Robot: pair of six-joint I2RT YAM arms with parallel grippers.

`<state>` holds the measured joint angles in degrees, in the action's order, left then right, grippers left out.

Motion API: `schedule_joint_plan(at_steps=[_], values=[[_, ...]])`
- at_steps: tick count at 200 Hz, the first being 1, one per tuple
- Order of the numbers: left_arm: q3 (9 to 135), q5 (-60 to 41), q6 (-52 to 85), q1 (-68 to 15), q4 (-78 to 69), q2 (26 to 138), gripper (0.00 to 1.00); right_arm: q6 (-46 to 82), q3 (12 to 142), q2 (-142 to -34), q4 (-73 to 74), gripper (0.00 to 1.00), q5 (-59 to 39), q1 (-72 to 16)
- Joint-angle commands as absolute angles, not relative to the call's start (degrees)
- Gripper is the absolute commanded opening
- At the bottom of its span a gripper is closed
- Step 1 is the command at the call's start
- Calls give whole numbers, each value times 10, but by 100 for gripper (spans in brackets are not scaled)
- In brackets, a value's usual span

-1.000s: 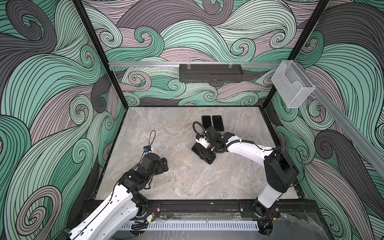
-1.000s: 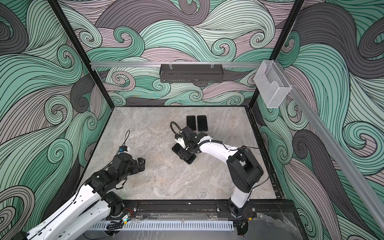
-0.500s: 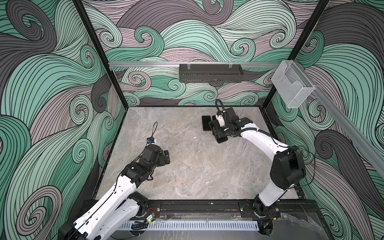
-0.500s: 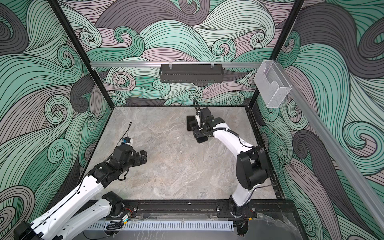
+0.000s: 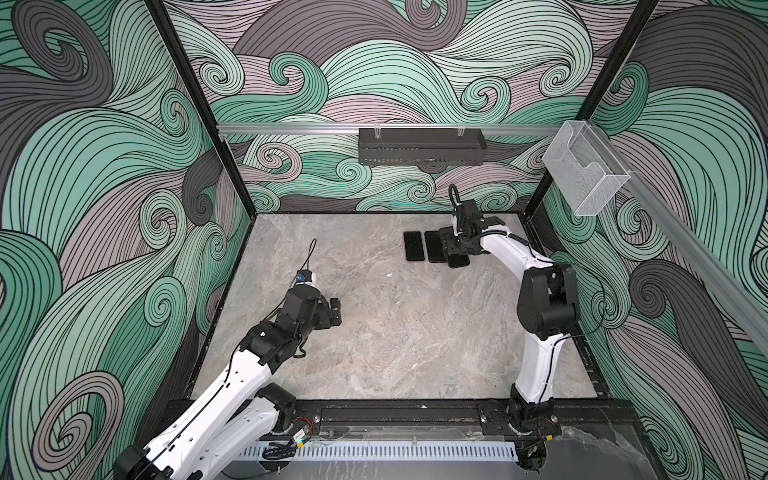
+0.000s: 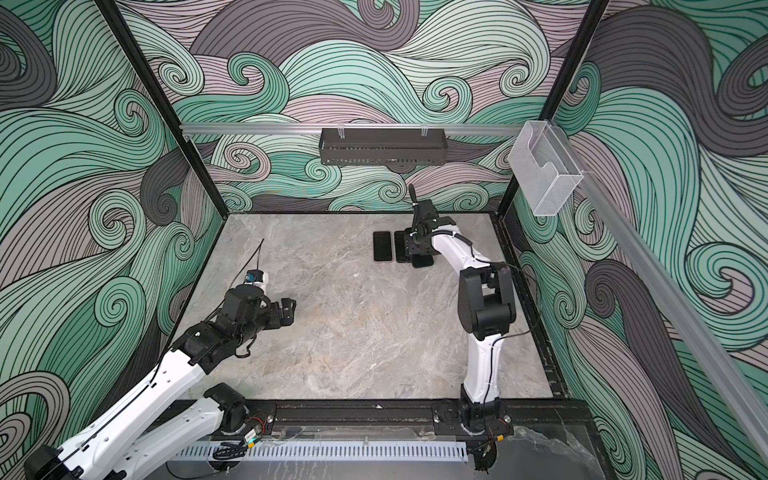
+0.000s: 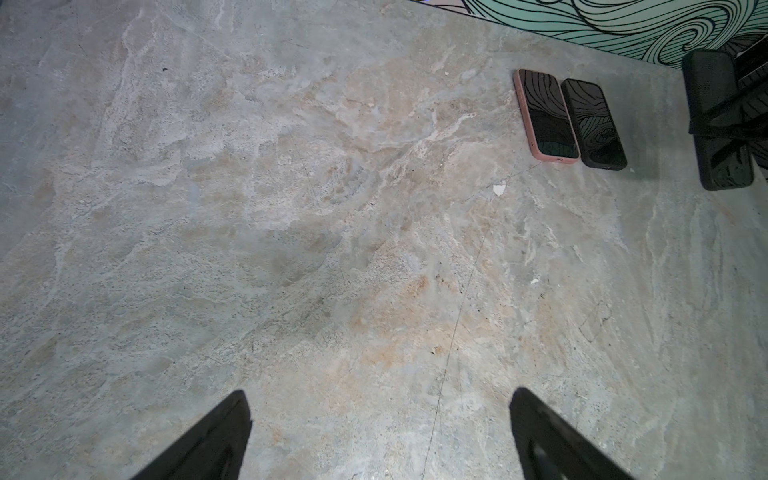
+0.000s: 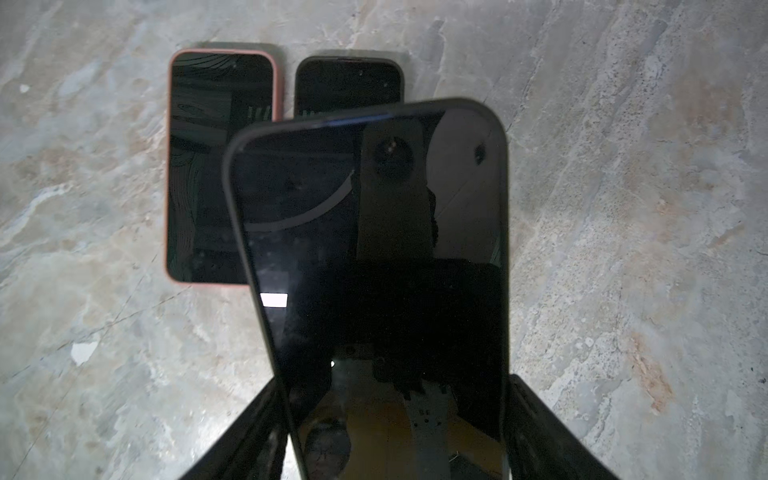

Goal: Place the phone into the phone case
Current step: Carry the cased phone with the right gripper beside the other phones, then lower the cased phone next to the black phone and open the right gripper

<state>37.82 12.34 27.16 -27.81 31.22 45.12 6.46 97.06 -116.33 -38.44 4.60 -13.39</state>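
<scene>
Grey-beige marbled stone surface (image 5: 395, 332), matte and veined, with a small white chip (image 7: 498, 189) lying on it.

Near the far edge, right of its middle: slim rectangular phone in a pink, soft-looking case (image 5: 414, 246), flat, glossy black screen up, corners rounded. Just beside it on the right: matching phone in a matte black case (image 5: 433, 247), also flat and screen up. Long axes of both parallel, running from near edge to far edge.

Just right of these, toward the far right corner: third phone (image 8: 374, 257), glossy black glass inside a thin, dark, rounded rim, clamped across its two long sides by the right gripper (image 5: 455, 249), one black finger (image 8: 540, 424) against each rim. Screen up, mirroring the wrist camera's round lens and its mount. Long axis near-to-far like the other two, body set slightly closer to the near edge, far end overlapping the black-cased one in the right wrist view. Raised or resting on the stone: cannot tell. Rim a case or bare body: cannot tell.

Left gripper (image 5: 334, 311) over the left half of the surface, well apart from all three phones. Black tapered fingers (image 7: 216, 440) spread wide, nothing between them.
</scene>
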Motion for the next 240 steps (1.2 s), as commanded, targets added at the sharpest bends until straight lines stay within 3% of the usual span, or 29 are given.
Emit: schedule_joint_plan(at_steps=[1, 89, 240], values=[[403, 119, 256, -274, 332, 447, 99, 70, 1010, -1183, -385, 25, 60, -121], [405, 113, 261, -273, 350, 429, 99, 84, 1142, -1310, -427, 27, 52, -88], [408, 110, 265, -273, 361, 416, 99, 89, 1264, -1412, -500, 43, 50, -78]])
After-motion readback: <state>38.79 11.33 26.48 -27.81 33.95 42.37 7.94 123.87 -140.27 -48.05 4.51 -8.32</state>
